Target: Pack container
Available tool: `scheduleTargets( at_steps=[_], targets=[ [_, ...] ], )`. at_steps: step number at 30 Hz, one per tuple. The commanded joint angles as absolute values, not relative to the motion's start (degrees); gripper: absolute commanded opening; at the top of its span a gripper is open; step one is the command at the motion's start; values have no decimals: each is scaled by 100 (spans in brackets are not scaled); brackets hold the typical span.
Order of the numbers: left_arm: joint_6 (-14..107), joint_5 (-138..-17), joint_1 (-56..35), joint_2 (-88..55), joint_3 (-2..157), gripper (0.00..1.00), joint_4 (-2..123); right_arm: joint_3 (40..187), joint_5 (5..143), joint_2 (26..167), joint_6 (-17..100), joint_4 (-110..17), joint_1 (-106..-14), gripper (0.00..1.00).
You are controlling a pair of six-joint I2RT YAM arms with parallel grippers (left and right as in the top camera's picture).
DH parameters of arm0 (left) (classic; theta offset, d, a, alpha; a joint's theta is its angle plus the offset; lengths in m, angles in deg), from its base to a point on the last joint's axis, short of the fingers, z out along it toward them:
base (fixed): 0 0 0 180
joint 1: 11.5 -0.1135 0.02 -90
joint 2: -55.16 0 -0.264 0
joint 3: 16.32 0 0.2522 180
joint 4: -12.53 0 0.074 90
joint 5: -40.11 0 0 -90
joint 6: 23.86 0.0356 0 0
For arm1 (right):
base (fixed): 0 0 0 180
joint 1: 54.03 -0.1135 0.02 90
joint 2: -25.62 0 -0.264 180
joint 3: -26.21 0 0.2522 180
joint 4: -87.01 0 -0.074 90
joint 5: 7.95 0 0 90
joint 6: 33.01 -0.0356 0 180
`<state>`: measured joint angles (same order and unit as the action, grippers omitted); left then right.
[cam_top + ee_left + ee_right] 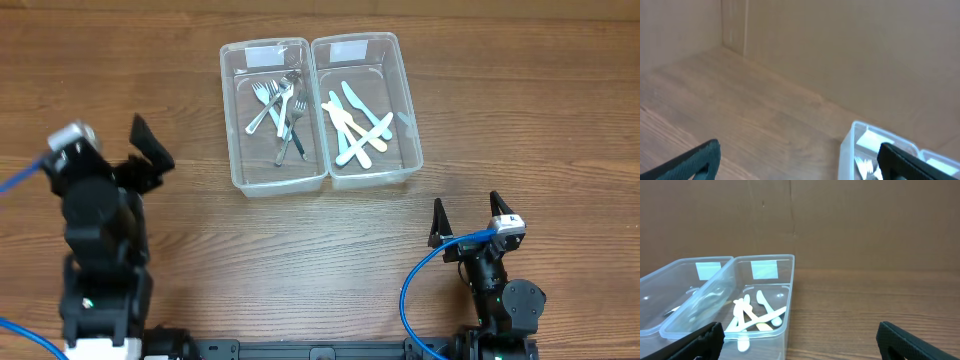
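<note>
Now our left hand (150,150) and right hand (467,212) hang wide and empty, well apart from the bins (311,100), where forks (280,105) and knives (355,125) lie sorted by kind, so we judge packing finished.

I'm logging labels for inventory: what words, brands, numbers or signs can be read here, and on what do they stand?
No readable text in any view.
Fork-side sticker on the fork container: pale patch, no lettering visible.
Knife-side sticker on the knife container: pale patch, no lettering visible.
</note>
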<state>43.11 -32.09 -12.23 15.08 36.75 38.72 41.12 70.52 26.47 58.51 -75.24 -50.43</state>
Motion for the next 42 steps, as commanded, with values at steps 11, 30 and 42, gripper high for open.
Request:
scheduleTargets(
  at_steps=[11,30,42],
  targets=[
    [3651,-3172,-1232,4052,694,100,3286,4042,7109,2579,5853,-7568,-5081,100],
    [5557,-3346,-1232,5361,-73,100,3288,4042,7107,2579,5853,-7568,-5081,100],
    [6340,-3340,-1221,5490,-73,100,3286,4042,7109,2579,5853,-7568,-5081,100]
  ],
)
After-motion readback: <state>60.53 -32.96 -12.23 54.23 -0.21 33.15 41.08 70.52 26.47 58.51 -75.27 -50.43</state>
